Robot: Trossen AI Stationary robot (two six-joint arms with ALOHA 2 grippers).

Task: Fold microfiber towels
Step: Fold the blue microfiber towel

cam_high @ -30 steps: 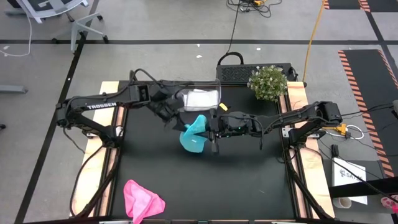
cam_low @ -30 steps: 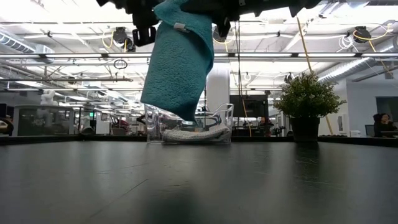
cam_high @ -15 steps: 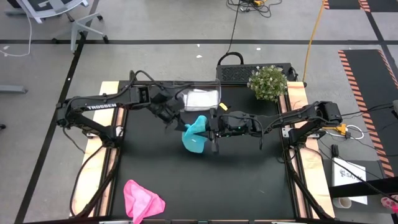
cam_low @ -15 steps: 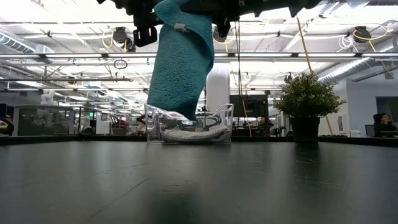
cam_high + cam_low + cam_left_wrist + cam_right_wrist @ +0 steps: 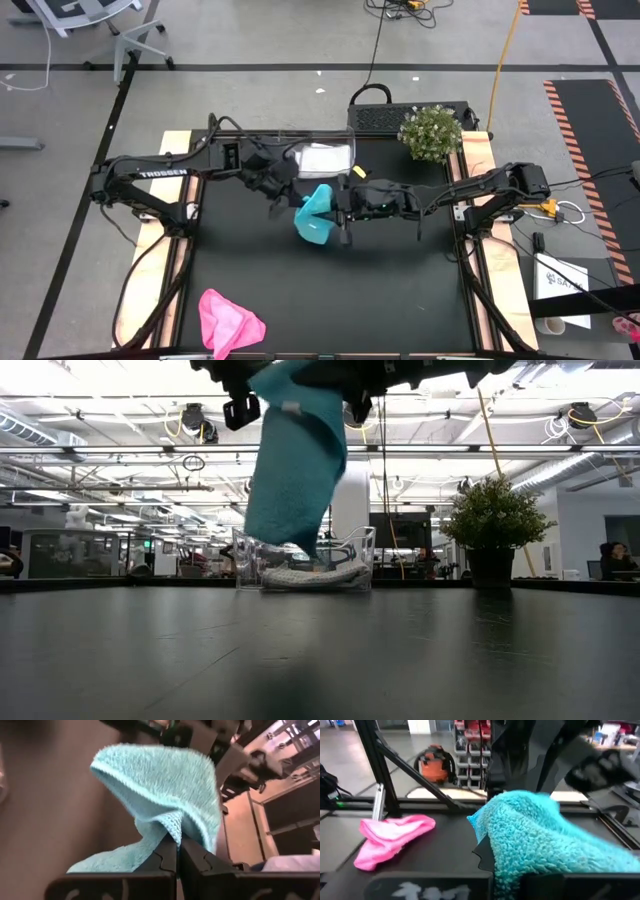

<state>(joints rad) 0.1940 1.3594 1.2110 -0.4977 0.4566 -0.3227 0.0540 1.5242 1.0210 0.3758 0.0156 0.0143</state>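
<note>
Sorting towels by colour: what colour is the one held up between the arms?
Teal towel; the left wrist view shows it best.

The left claw [image 5: 178, 851] pinches a corner of the draped teal towel [image 5: 165, 787].

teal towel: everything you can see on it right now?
The teal towel is fluffy looped microfiber with a stitched hem and a small white tag near its top. It hangs bunched above the black table, clear of the surface. The left gripper has its jaws pinched on one edge; the right gripper grips it from the opposite side.
</note>
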